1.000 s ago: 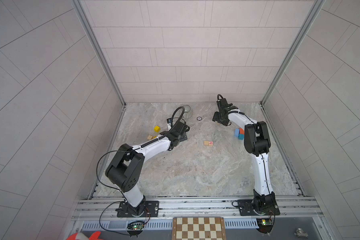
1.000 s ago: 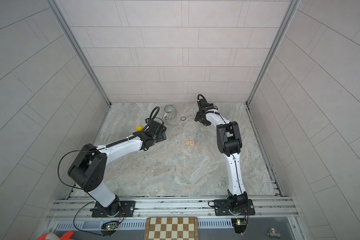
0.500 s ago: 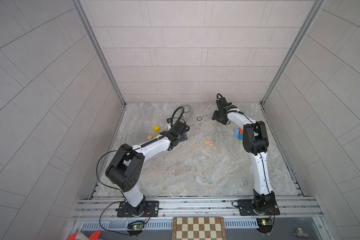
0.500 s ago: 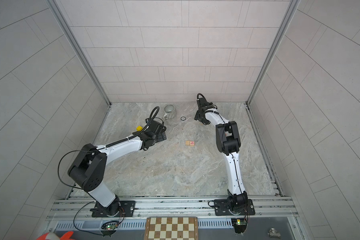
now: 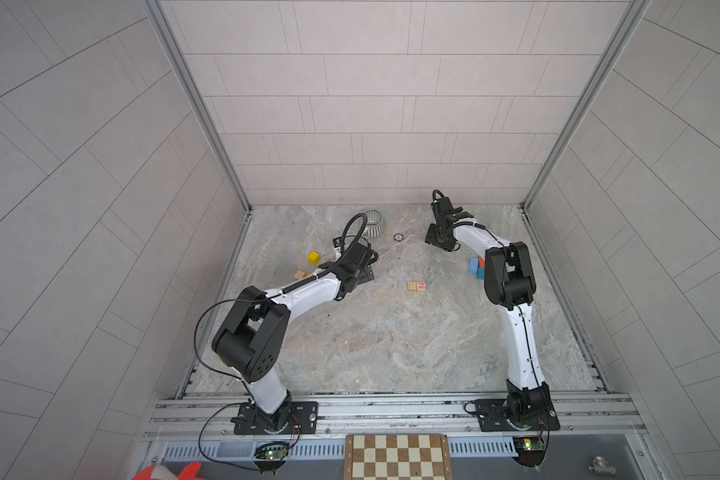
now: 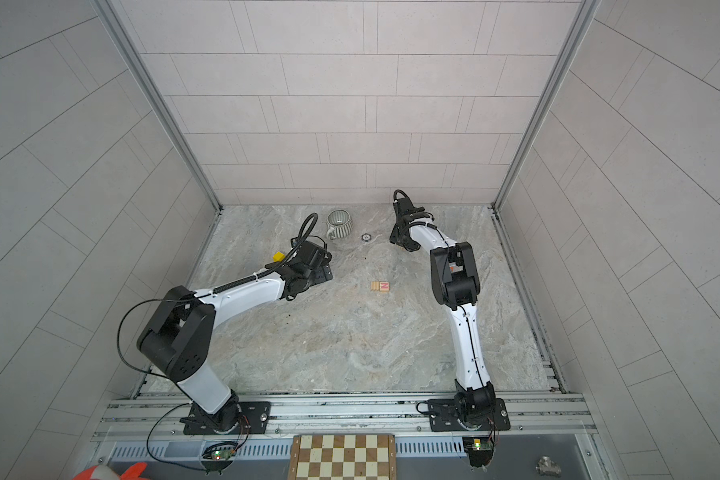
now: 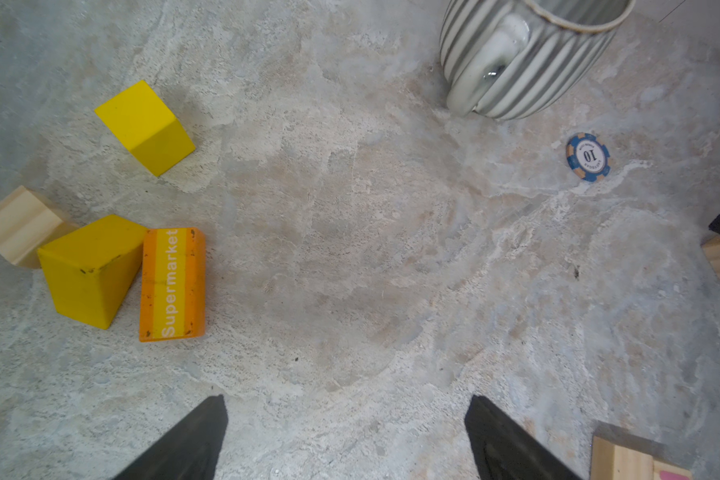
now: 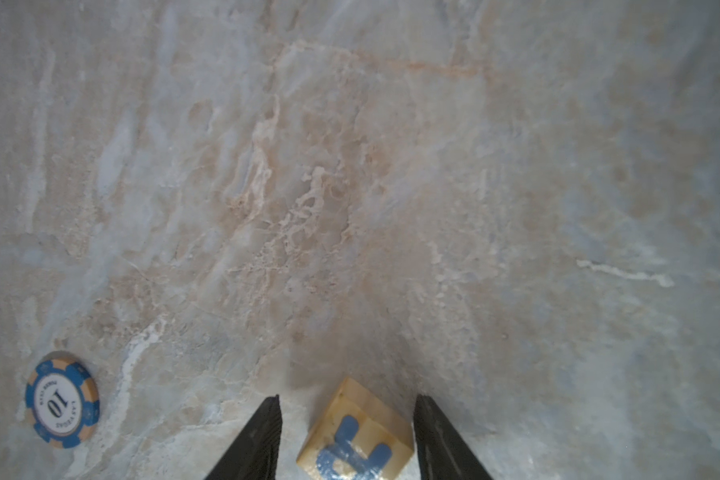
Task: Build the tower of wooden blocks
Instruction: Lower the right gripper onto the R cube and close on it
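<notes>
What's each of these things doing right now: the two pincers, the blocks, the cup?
left pincer: open, holding nothing.
right pincer: open, jaws either side of the letter cube, a gap on one side.
Supermarket block: lying flat, against a yellow block.
yellow cube: loose, standing alone.
ribbed cup: upright.
poker chip: flat on the table.
N block: on the table, unstacked.

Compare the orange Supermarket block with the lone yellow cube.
The Supermarket block is orange with white lettering; the yellow cube is plain. The Supermarket block is oblong, the yellow cube square-sided. The Supermarket block touches a bigger yellow block; the yellow cube stands apart. Both lie on the table.
</notes>
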You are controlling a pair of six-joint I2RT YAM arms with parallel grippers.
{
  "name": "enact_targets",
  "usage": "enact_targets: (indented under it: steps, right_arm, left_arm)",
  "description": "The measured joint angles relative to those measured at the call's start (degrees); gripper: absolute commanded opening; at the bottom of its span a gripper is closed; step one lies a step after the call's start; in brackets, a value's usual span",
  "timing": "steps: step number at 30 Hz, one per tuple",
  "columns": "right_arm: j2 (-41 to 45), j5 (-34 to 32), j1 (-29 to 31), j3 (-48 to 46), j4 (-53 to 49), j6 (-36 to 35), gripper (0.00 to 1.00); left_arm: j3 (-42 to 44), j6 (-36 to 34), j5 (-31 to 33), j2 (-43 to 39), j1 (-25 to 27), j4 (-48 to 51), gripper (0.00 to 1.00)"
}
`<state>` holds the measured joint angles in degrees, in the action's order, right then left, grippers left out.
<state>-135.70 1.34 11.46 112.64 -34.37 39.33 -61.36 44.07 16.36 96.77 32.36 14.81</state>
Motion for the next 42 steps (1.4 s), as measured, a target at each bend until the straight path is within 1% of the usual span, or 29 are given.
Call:
enact_targets:
  steps: [2, 6, 8, 9, 10, 11, 12, 15, 17, 20, 22, 26, 28, 30, 32, 35, 39, 42]
  right_arm:
    - [0.0, 0.11, 0.09, 0.0, 0.02, 0.04, 0.47]
    - [-0.26, 0.33, 0.35, 0.09, 0.07, -0.13, 0.41]
    - [-0.46, 0.44, 0.46, 0.35, 0.09, -0.09, 0.41]
    - [-0.61, 0.55, 0.5, 0.59, 0.0, -0.09, 0.43]
    - [-0.72, 0.59, 0.55, 0.83, -0.09, -0.04, 0.47]
    - [-0.98, 0.68, 0.61, 1.4, -0.39, 0.11, 0.54]
    - [-1.36, 0.72, 0.7, 2.16, -0.83, 0.11, 0.58]
    - [-2.29, 0.72, 1.07, 4.04, -1.64, -0.48, 0.6]
    - [-2.54, 0.57, 1.38, 4.39, -2.01, -0.72, 0.58]
    - [-2.54, 0.37, 1.79, 4.66, -2.69, -1.18, 0.49]
    - [-2.54, 0.17, 2.08, 4.92, -3.26, -1.36, 0.45]
    - [-2.54, -0.35, 2.64, 5.6, -3.87, -1.62, 0.44]
    - [-2.54, -0.63, 2.95, 5.88, -4.33, -1.79, 0.48]
    - [-2.54, -1.05, 3.32, 6.01, -4.98, -1.95, 0.59]
    - [-2.54, -1.55, 3.69, 6.08, -5.68, -2.51, 0.65]
    - [-2.54, -2.12, 4.04, 6.05, -6.43, -3.08, 0.65]
    - [-2.54, -2.47, 4.24, 5.57, -6.49, -3.1, 0.6]
    - [-2.49, -3.17, 4.24, 4.59, -6.14, -2.91, 0.6]
  left_arm:
    - [0.0, 0.0, -0.17, 0.0, -0.09, 0.0, 0.96]
    - [0.0, 0.02, -0.44, 0.09, -0.09, 0.0, 0.96]
    - [0.0, 0.02, -0.52, 0.11, -0.09, 0.02, 0.96]
    - [0.0, 0.0, -0.57, 0.09, -0.09, 0.02, 0.96]
    - [0.0, 0.0, -0.61, 0.11, -0.09, 0.02, 0.96]
    - [0.0, 0.02, -0.68, 0.11, -0.11, 0.02, 0.96]
    - [0.0, 0.02, -0.7, 0.11, -0.11, 0.02, 0.96]
    - [0.0, 0.0, -0.72, 0.11, -0.11, 0.02, 0.96]
    - [0.0, 0.02, -0.72, 0.11, -0.11, 0.02, 0.95]
    - [0.0, 0.0, -0.74, 0.11, -0.11, 0.02, 0.95]
    - [0.0, 0.0, -0.76, 0.11, -0.11, 0.02, 0.96]
    - [0.0, 0.02, -0.96, 0.11, -0.13, 0.02, 0.95]
    - [0.0, 0.02, -1.11, 0.11, -0.13, 0.02, 0.95]
    - [0.0, 0.02, -1.25, 0.11, -0.15, 0.02, 0.95]
    - [0.0, 0.02, -1.36, 0.11, -0.15, 0.02, 0.95]
    - [0.0, 0.02, -1.53, 0.11, -0.15, 0.02, 0.95]
    - [0.0, 0.02, -1.79, 0.11, -0.15, 0.04, 0.95]
    - [0.0, 0.02, -1.95, 0.11, -0.15, 0.04, 0.95]
